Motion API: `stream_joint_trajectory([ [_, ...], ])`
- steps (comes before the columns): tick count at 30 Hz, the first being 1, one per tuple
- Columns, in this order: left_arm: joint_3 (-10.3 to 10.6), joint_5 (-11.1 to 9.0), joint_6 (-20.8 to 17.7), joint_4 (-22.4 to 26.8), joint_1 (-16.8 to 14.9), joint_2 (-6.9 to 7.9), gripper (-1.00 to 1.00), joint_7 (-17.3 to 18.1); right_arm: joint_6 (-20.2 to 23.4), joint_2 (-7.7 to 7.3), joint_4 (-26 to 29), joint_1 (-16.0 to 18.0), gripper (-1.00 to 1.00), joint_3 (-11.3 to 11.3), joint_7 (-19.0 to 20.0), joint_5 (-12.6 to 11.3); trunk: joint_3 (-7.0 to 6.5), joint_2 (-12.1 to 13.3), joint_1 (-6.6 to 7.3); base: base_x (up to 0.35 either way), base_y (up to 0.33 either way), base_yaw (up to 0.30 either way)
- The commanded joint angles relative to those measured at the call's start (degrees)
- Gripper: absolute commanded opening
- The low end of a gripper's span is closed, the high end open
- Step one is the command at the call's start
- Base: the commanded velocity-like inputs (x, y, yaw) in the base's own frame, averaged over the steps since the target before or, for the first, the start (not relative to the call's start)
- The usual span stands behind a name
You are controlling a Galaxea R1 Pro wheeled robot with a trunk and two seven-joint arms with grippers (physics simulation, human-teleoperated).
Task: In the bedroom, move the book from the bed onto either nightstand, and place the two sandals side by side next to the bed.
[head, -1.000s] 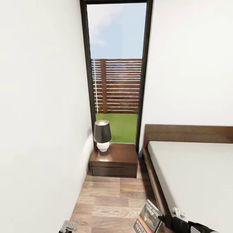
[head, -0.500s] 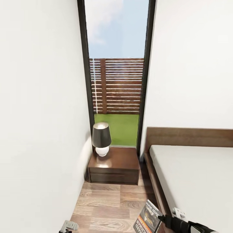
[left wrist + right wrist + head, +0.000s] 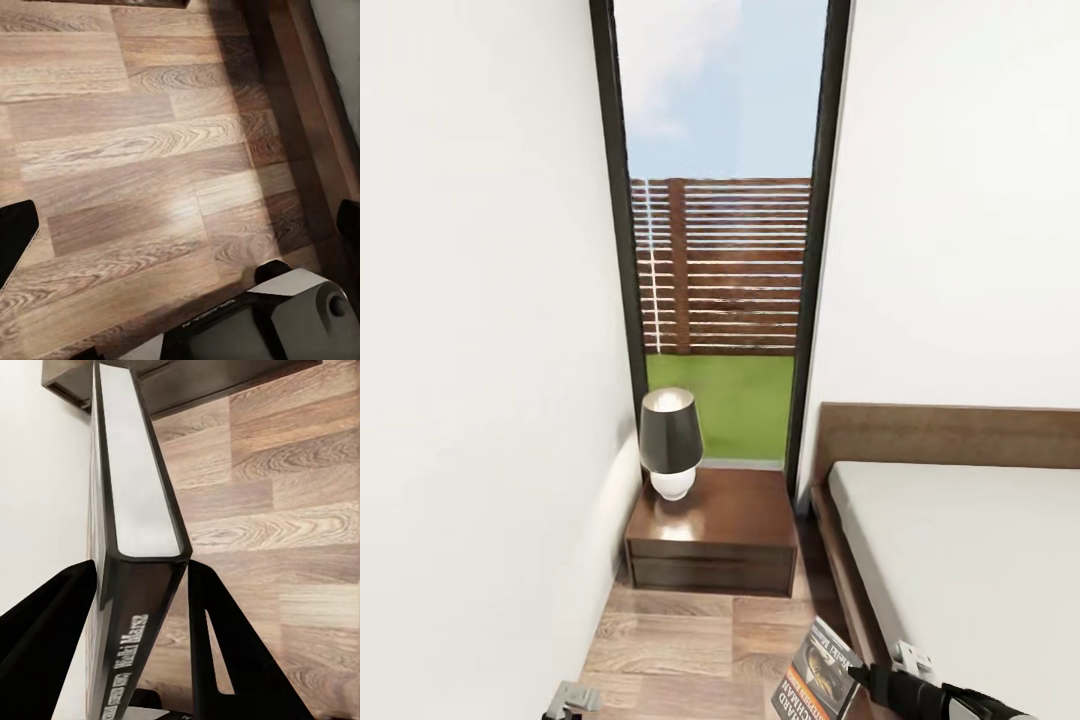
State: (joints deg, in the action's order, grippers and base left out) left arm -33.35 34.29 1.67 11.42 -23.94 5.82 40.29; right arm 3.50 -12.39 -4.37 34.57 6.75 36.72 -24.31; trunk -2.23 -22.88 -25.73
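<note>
Straight ahead under the lamp [image 3: 671,442] sits the glossy dark reddish-brown nightstand [image 3: 712,540] — the right gripper [image 3: 142,585] clamps the thick dark hardcover book [image 3: 817,683] edge-up. Left gripper [image 3: 572,698] — I can't tell its state.

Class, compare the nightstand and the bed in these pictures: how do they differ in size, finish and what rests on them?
Size: the nightstand is a small cabinet, while the bed runs past the picture's edge. Finish: the nightstand's top is glossy dark wood; the bed's top is a plain pale mattress. Load: the nightstand carries a lamp; the visible part of the bed carries nothing. Both are low, with dark brown wood.
</note>
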Motion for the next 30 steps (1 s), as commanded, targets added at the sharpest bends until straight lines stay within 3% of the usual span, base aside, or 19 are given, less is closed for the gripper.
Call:
stream_joint_trajectory([
  [1, -0.5, 0.6, 0.2, 0.0, 0.0, -0.02, 1.00, 0.2, 0.3, 0.00, -0.1, 0.1, -1.00, 0.2, 0.3, -0.6, 0.02, 0.0, -0.06, 0.327, 0.000, 0.000],
  [24, -0.5, 0.6, 0.2, 0.0, 0.0, -0.02, 1.00, 0.2, 0.3, 0.00, -0.1, 0.1, -1.00, 0.2, 0.3, -0.6, 0.02, 0.0, -0.06, 0.323, 0.000, 0.000],
  [30, -0.5, 0.6, 0.2, 0.0, 0.0, -0.02, 1.00, 0.2, 0.3, 0.00, -0.1, 0.1, -1.00, 0.2, 0.3, -0.6, 0.02, 0.0, -0.06, 0.092, 0.000, 0.000],
])
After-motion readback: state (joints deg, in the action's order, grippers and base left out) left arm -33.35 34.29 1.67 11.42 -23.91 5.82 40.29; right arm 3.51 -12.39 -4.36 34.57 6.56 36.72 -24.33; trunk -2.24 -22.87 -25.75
